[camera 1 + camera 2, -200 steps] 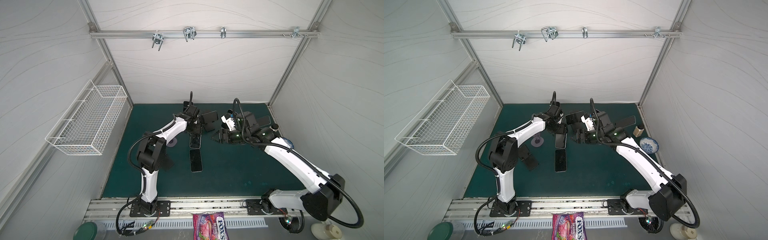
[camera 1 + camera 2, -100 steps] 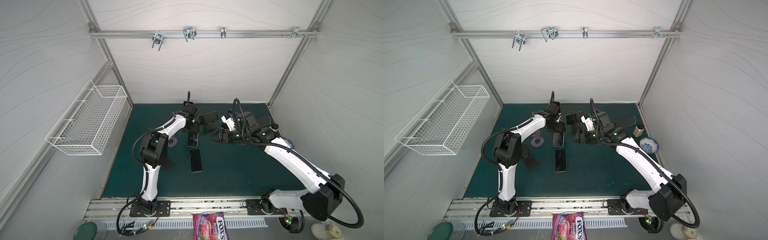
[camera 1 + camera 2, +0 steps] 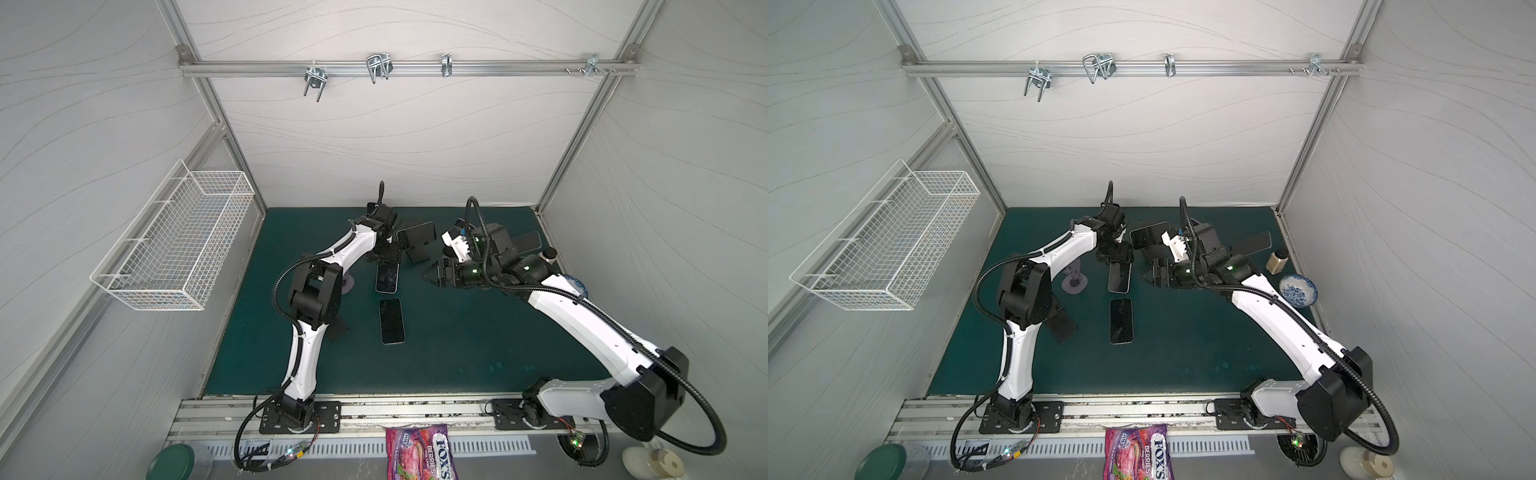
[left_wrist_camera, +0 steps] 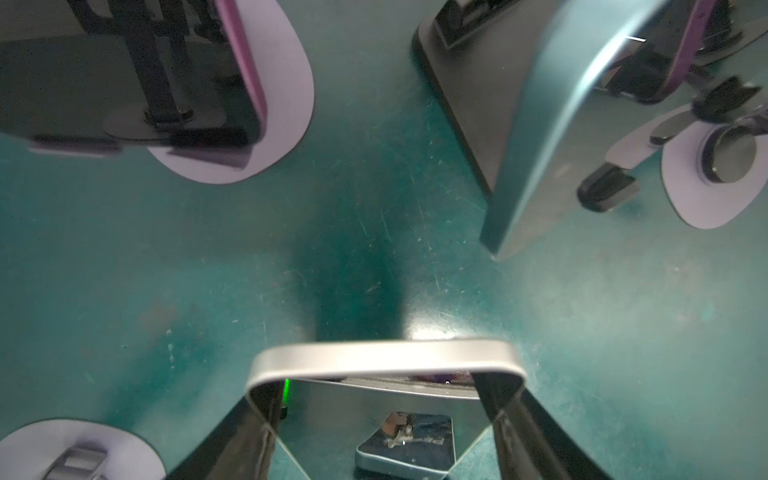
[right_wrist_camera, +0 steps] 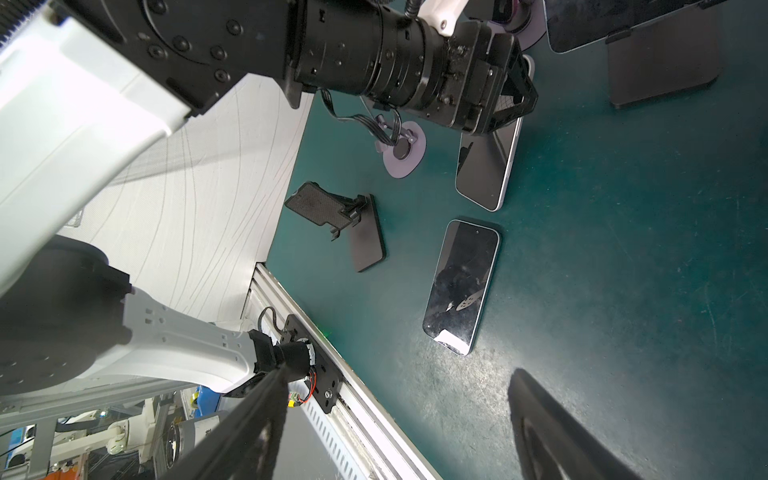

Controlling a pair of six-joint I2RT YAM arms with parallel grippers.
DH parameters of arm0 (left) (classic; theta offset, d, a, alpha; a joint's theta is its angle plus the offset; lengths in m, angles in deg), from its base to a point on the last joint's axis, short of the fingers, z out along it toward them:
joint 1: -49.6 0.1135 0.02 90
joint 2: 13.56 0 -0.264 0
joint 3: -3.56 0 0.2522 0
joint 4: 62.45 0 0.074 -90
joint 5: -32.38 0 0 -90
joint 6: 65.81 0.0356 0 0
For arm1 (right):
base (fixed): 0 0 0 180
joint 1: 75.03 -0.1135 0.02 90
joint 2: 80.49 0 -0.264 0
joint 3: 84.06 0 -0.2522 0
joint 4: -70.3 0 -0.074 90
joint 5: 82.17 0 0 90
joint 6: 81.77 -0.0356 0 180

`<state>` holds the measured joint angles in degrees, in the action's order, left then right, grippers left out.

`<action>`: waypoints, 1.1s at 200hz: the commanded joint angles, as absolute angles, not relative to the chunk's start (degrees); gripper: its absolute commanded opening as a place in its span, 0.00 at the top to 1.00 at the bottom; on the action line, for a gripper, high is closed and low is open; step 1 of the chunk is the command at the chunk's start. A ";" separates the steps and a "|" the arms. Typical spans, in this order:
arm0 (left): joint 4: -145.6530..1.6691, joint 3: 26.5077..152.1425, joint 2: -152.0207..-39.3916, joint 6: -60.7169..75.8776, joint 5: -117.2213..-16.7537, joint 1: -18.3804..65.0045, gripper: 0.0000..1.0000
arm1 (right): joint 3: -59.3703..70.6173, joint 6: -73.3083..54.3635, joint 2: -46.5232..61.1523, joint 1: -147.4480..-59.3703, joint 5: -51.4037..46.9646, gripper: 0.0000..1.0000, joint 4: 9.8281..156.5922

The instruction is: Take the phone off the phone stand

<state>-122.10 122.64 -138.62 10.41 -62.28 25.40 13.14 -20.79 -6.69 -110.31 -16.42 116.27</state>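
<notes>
- Dark green mat (image 3: pixel 457 353) covers the table floor. 2 white-and-black arms come in from the front rail.
- Left gripper (image 3: pixel 385 258) points down over mid-mat. Its black fingers (image 4: pixel 519 432) stand fairly wide, clamped on the 2 long sides of a slim silver-edged phone (image 3: pixel 387 277) with a dark glass screen, near its far end.
- Right gripper (image 3: pixel 427 276) lies low and level, just right of that phone and apart from it. Its fingers (image 5: pixel 548 432) are spread, with nothing between them.
- White wire basket (image 3: pixel 174 245) hangs on the left wall.
- Black flat-based stand (image 3: pixel 420 255) sits just right of the left gripper and carries a dark phone set landscape (image 3: pixel 415 236).
- Silver-edged phone: off every stand, over bare mat between the black flat-based stand and a purple round-based stand (image 3: pixel 1074 284).
  - Long axis runs back wall to front rail in both top views.
  - Gripped end is toward the back wall and raised. Free end points toward the rail. Screen faces up.
  - Cannot tell whether the free end touches the mat.
- Second dark-screened phone (image 3: pixel 391 321) lies flat, in line with it, just nearer the rail, with a gap between them.
- Empty black folding stand (image 3: pixel 1064 326) sits left of that one.
- Blue-and-white bowl (image 3: pixel 1298 291) sits at the right edge.
</notes>
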 commanded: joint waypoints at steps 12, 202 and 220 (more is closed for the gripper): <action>-123.78 125.49 -139.50 10.26 -61.86 25.52 0.51 | 12.92 -20.96 -6.54 -110.62 -16.69 0.16 116.91; -128.48 129.13 -144.32 3.96 -61.43 27.97 0.46 | 11.86 -20.60 -4.92 -111.01 -16.83 0.16 117.02; -128.77 129.80 -144.96 3.63 -61.74 28.33 0.46 | 11.95 -20.51 -4.96 -111.06 -16.69 0.16 116.98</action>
